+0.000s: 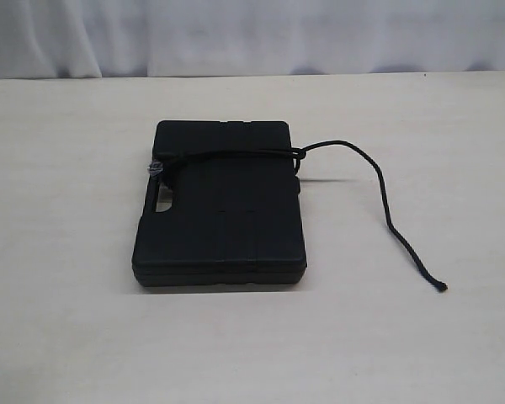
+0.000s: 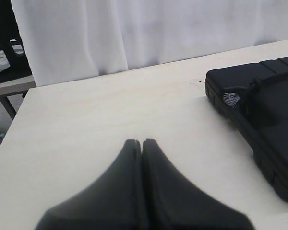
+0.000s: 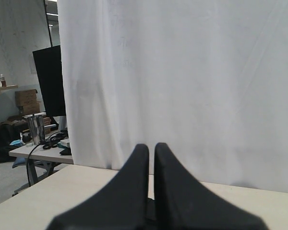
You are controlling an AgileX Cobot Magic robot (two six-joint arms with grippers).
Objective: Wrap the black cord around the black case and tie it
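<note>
Two hands: the left hand and the right hand are both shut tight and hold nothing.
Case: the black case lies flat in the middle of the worktop.
Cord: the black cord goes across the case's far part (its grey bit sits at one side), and its loose end lies on the worktop beside the case.

Open table around black case, black cord trailing right

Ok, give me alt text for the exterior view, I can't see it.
A flat black case lies on a pale table with the black cord crossing its far part, a small grey bit at the case's left edge. The cord's loose tail trails right across the table to a free end.
</note>
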